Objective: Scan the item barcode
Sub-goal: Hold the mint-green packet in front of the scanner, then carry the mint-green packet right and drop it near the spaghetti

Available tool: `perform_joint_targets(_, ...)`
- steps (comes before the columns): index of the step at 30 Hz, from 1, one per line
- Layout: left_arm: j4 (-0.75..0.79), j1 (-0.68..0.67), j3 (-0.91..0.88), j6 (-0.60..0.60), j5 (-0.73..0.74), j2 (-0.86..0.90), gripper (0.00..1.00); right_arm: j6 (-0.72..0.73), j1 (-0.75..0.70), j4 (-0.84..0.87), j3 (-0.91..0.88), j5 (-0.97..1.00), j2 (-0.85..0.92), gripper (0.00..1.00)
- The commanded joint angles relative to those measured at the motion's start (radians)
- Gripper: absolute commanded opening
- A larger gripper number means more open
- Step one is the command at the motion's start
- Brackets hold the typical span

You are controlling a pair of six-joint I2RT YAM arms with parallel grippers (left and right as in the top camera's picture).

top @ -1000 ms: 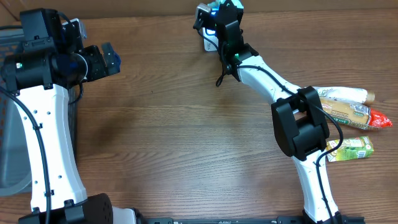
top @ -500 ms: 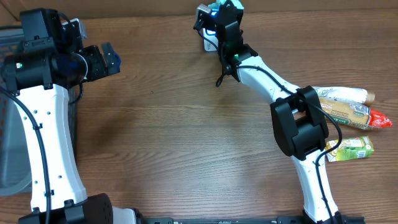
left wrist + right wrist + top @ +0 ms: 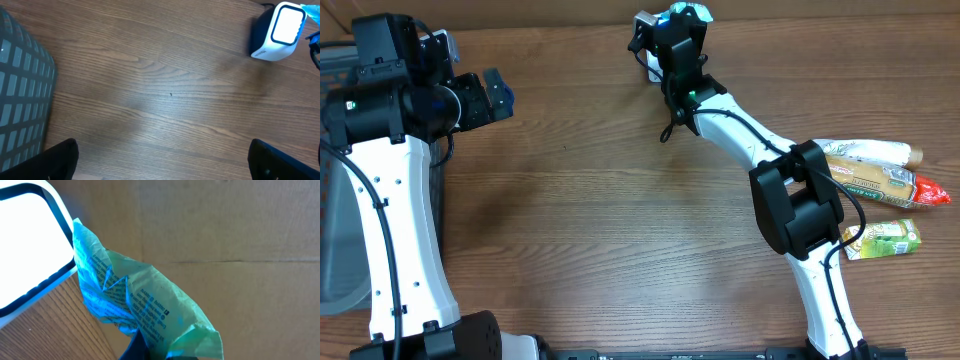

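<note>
Shifted a little since a second ago, the right pincer (image 3: 677,16) is being held over the far edge of the surface (image 3: 610,210), and its arm is being drawn along with it. It is being kept pressed together on a crinkled green packet (image 3: 131,300). The packet is being pinched at its lower edge and raised just beside the lit white face of the scanner (image 3: 22,240). Printed text is being shown on the packet's near side. Whether packet and scanner are touching cannot be told. The left pincer (image 3: 492,97) is being held spread wide and empty above the left part of the surface, well apart from the scanner and beside a grey basket (image 3: 20,95). Three other packages are lying near the right edge: a white packet (image 3: 868,150), a red-tipped packet (image 3: 895,186) and a green carton (image 3: 886,238).
</note>
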Motion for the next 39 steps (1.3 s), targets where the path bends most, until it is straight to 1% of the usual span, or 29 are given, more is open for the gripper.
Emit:
perform_joint_targets(1, 0.000, 0.000, 0.017, 0.023, 0.001, -0.003, 1.00, 0.014, 0.007, 0.012, -0.011, 0.024, -0.010, 0.04)
perform_joint_targets(5, 0.000, 0.000, 0.017, 0.023, 0.001, -0.003, 0.99, 0.015, 0.009, 0.012, -0.016, 0.026, -0.010, 0.04)
perform_joint_targets(9, 0.000, 0.000, 0.017, 0.023, 0.002, -0.003, 1.00, 0.063, 0.012, 0.012, -0.016, 0.028, -0.009, 0.04)
perform_joint_targets(18, 0.000, 0.000, 0.017, 0.023, 0.001, -0.003, 1.00, 0.063, 0.012, 0.012, -0.016, 0.037, -0.009, 0.04)
perform_joint_targets(23, 0.000, 0.000, 0.017, 0.023, 0.001, -0.003, 1.00, 0.063, 0.027, 0.025, -0.016, 0.073, -0.011, 0.04)
perform_joint_targets(26, 0.000, 0.000, 0.017, 0.023, 0.001, -0.003, 1.00, 0.063, 0.040, 0.024, -0.016, 0.079, -0.028, 0.04)
perform_joint_targets(29, 0.000, 0.000, 0.017, 0.023, 0.001, -0.003, 1.00, 0.066, 0.053, 0.024, -0.016, 0.108, -0.088, 0.04)
perform_joint_targets(32, 0.000, 0.000, 0.017, 0.023, 0.001, -0.003, 1.00, 0.121, 0.061, 0.015, -0.016, 0.130, -0.149, 0.04)
perform_joint_targets(33, 0.000, 0.000, 0.017, 0.023, 0.001, -0.003, 0.99, 0.161, 0.063, -0.004, -0.016, 0.141, -0.180, 0.04)
perform_joint_targets(35, 0.000, 0.000, 0.017, 0.023, 0.001, -0.003, 0.99, 0.230, 0.068, -0.109, -0.016, 0.133, -0.243, 0.04)
perform_joint_targets(37, 0.000, 0.000, 0.017, 0.023, 0.001, -0.003, 0.99, 0.304, 0.068, -0.274, -0.016, 0.081, -0.313, 0.04)
perform_joint_targets(38, 0.000, 0.000, 0.017, 0.023, 0.001, -0.003, 1.00, 0.364, 0.068, -0.391, -0.016, 0.021, -0.360, 0.04)
perform_joint_targets(39, 0.002, 0.000, 0.017, 0.023, 0.002, -0.003, 0.99, 0.414, 0.066, -0.466, -0.016, -0.029, -0.394, 0.04)
